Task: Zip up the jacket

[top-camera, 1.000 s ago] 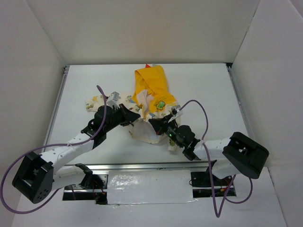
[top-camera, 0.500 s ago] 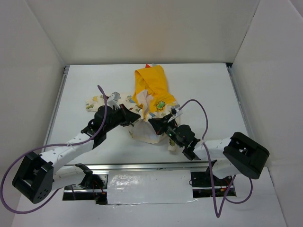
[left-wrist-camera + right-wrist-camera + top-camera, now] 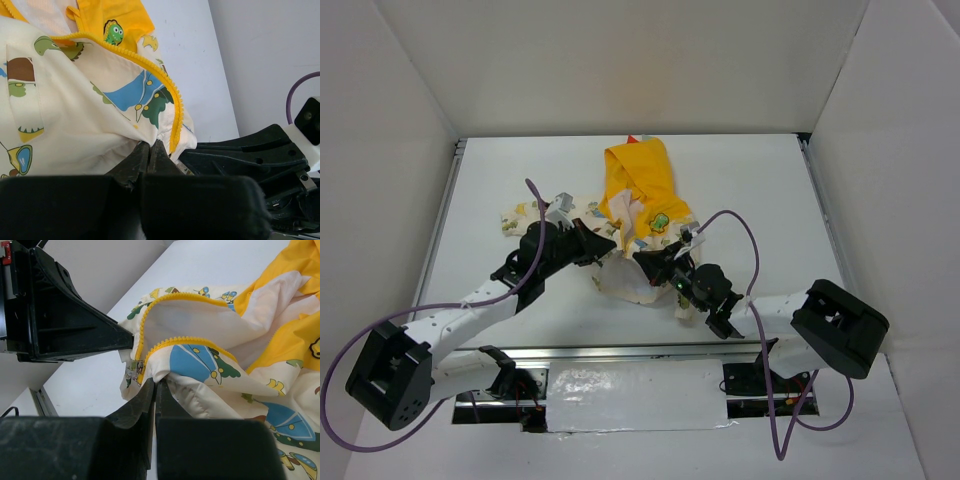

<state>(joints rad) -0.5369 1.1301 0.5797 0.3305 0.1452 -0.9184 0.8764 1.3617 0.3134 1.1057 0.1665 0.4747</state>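
Left wrist shows left tool point(image 3: 149, 148) pinching jacket point(image 3: 80, 120) hem.

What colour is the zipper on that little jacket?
Yellow. The zipper along the edge of the jacket shows best in the left wrist view.

jacket point(image 3: 638, 215) mid-table point(image 3: 750, 190), hood toward far wall, left gripper point(image 3: 608, 246) and right gripper point(image 3: 642, 262) side by side on the middle of its near edge.

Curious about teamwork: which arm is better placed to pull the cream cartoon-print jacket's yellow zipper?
Probably right: the right gripper, shut on the cream printed jacket, sits beside its metal slider; the left gripper pins fabric.
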